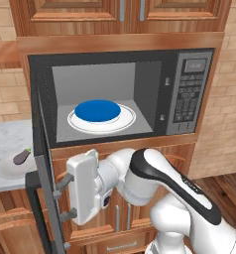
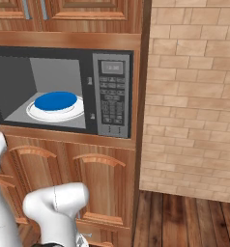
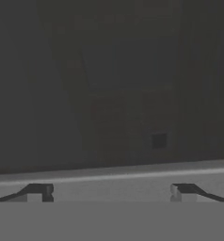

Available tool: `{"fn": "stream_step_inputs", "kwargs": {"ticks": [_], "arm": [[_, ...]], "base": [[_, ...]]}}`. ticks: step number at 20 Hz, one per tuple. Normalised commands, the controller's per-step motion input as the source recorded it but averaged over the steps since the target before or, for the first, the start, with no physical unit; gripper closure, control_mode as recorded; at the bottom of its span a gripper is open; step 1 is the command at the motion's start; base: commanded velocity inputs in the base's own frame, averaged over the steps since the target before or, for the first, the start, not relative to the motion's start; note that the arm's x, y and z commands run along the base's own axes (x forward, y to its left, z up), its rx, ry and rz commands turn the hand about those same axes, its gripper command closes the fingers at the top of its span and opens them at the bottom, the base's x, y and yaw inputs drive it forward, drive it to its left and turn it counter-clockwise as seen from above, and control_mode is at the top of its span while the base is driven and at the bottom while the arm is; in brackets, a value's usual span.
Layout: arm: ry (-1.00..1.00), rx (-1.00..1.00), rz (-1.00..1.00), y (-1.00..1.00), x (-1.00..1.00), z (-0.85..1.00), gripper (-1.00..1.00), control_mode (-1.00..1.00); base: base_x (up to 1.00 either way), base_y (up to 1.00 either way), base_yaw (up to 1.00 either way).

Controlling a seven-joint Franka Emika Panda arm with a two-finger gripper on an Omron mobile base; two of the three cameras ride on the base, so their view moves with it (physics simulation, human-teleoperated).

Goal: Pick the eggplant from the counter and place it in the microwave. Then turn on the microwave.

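Left base view, microwave: door swung open toward the left; cavity holds a white plate with a blue dish on it.
Left base view, eggplant: lies in a pale shallow bowl on the desk, left of the open door, outside the microwave.
Left base view, gripper: points left, just beside the lower edge of the open door; its fingers stand wide apart and hold nothing.
Left base view, arm: white with dark joints, low in front of the brown cabinets under the microwave.
Right base view, microwave: cavity open; white plate with the blue dish sits inside; button panel to the right of it.
Right base view, surroundings: brick wall to the right, wooden floor below, wooden cabinets under the microwave.
Hand view, fingers: two dark tips far apart, nothing between them.
Hand view, ahead: dark glass of the door, close up; dim shapes show through it, too murky to tell.
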Motion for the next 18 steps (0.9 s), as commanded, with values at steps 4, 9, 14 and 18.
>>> {"fn": "stream_step_inputs", "kwargs": {"ticks": [4, 9, 14, 18], "arm": [[-0.05, 0.00, 0.00, 0.11, 0.04, 0.00, -1.00, -1.00], [-0.01, 0.00, -0.01, 0.05, 0.04, 0.00, -1.00, -1.00], [0.00, 0.00, -0.04, -0.07, 0.12, 0.00, -1.00, -1.00], [-0.01, 0.00, -0.02, -0.30, 0.09, 0.04, -1.00, -1.00]], "base": [[0.00, 0.00, 0.00], [0.00, 0.00, 0.00], [0.00, 0.00, 0.00], [0.00, 0.00, 0.00]]}}
